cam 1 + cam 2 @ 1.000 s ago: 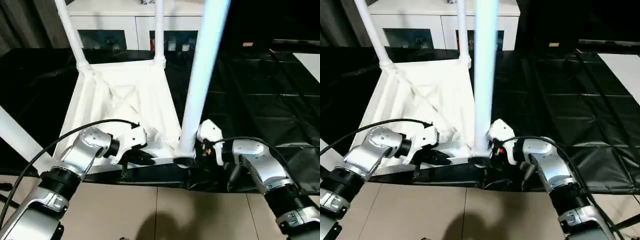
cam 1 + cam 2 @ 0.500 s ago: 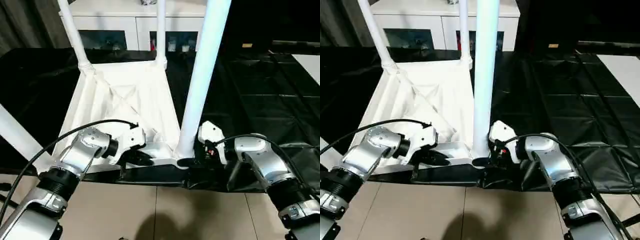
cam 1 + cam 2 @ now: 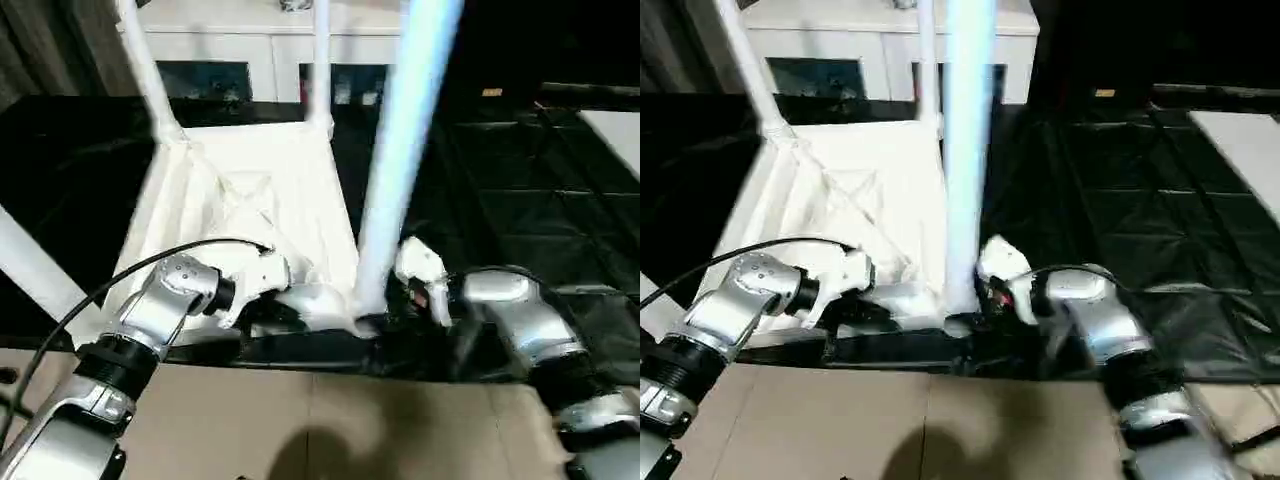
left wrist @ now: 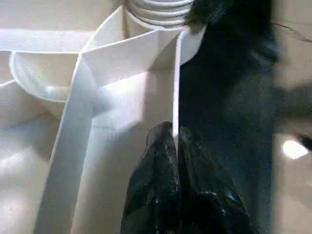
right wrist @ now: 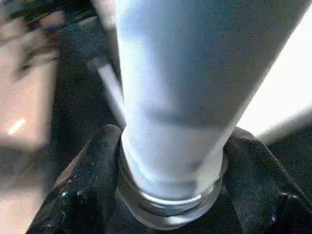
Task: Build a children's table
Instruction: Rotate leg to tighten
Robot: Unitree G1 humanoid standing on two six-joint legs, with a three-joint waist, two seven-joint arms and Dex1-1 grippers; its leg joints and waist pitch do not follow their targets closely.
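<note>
The children's table lies upside down on the black-covered bench (image 3: 520, 200), at its near edge. Its white plastic top (image 3: 250, 210) shows a ribbed underside with diagonal ribs running between rounded corner sockets. Two far legs stand up from the far corners: the far-left leg (image 3: 145, 70) leans outward, and the far-right leg (image 3: 320, 60) is close to upright. A third leg (image 3: 30, 265) slants out past the near-left corner. The near-right leg (image 3: 400, 150), a thick tapered white tube, rises from the near-right corner socket (image 3: 365, 318) and crosses the middle of the head views, hiding part of the bench behind it.

Behind the bench stands a white cabinet (image 3: 250, 45) with dark glass doors. Light flooring (image 3: 320, 420) shows below the bench edge.

The left pincer (image 4: 174, 141) is closed on the thin near rim wall (image 4: 176, 87) of the top, one black finger on each side of it. Its silver forearm (image 3: 150, 320) reaches in from the lower left, with a black cable (image 3: 150, 262) arching over it. The right pincer (image 5: 170, 161) is clamped on the base of the near-right leg, its fingers (image 5: 87, 175) wrapping both sides just above the ringed collar. The right forearm (image 3: 520, 320) comes in from the lower right, bent inward at the wrist.
</note>
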